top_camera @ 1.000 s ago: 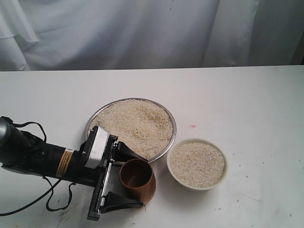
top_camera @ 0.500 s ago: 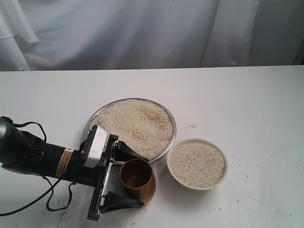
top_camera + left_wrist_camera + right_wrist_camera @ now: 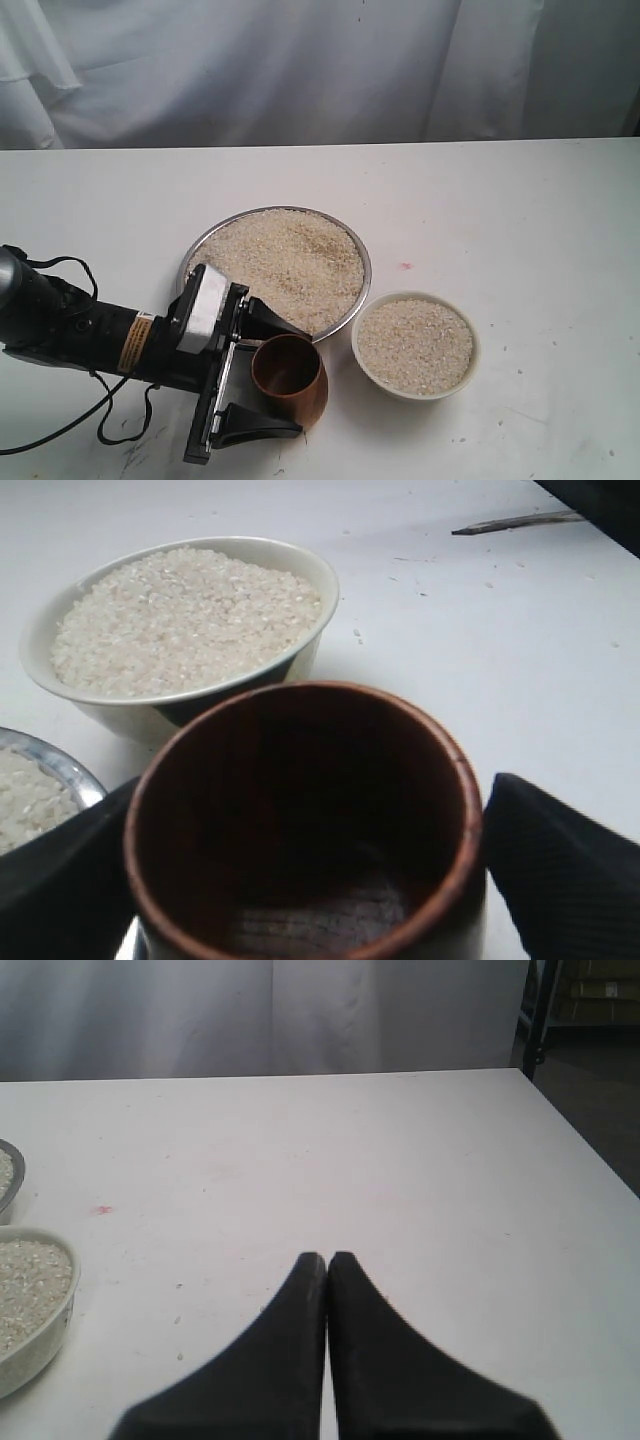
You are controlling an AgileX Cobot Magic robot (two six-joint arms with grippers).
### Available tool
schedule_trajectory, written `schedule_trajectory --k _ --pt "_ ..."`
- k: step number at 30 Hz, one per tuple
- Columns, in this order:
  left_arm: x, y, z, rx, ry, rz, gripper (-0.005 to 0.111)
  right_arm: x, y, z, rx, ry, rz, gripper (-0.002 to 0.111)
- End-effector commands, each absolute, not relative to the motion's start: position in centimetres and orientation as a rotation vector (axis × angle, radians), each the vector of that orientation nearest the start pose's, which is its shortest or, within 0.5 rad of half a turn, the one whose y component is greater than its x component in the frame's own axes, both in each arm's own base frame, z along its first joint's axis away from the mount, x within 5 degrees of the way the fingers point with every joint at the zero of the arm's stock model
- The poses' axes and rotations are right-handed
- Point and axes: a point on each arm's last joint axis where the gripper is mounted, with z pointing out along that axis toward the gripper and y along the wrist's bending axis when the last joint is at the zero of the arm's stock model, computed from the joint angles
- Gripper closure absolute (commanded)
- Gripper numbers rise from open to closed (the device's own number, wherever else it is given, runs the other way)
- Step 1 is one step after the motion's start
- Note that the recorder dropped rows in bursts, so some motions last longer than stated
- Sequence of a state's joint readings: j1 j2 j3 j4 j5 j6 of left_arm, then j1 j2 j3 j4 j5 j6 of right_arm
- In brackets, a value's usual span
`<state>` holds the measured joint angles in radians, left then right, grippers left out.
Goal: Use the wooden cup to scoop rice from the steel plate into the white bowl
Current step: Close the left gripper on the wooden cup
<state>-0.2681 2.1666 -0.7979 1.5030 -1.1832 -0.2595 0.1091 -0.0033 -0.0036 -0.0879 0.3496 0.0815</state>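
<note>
White table [image 3: 520, 200], draped backdrop. Wooden cup [image 3: 287, 368] stood upright, empty, just beside steel plate [image 3: 368, 270] rim, flanked by fingers of left hand [image 3: 297, 383]; grasped or released cannot be told. Right hand [image 3: 327, 1260] clenched, empty, well apart from plate.

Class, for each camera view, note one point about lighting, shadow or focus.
Exterior view: soft, even light; the white bowl casts only a faint shadow. Left wrist view: the wooden cup is dark and shadowed inside, its near rim blurred. Right wrist view: the right gripper, jaws shut, looks soft-edged near the lens; the table behind is sharper.
</note>
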Motion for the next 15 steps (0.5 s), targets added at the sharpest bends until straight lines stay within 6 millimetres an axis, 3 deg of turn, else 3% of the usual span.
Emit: schedule_trajectory --k 1,5,7,13,15 --pt "26.60 -16.24 7.17 1.543 1.351 -1.065 0.026 5.34 0.32 18.21 -0.080 1.827 0.050 0.108" --pt "26.57 -16.24 7.16 1.547 1.351 -1.067 0.039 5.34 0.32 18.21 -0.080 1.827 0.050 0.108" --pt "26.56 -16.20 7.07 1.558 1.354 -1.060 0.054 5.34 0.32 18.21 -0.080 1.827 0.050 0.108" --pt "26.60 -16.17 6.96 1.558 1.374 -1.055 0.082 5.34 0.32 18.21 -0.080 1.827 0.050 0.108" --pt "26.53 -16.24 7.18 1.542 1.356 -1.078 0.085 5.34 0.32 18.21 -0.080 1.827 0.050 0.108"
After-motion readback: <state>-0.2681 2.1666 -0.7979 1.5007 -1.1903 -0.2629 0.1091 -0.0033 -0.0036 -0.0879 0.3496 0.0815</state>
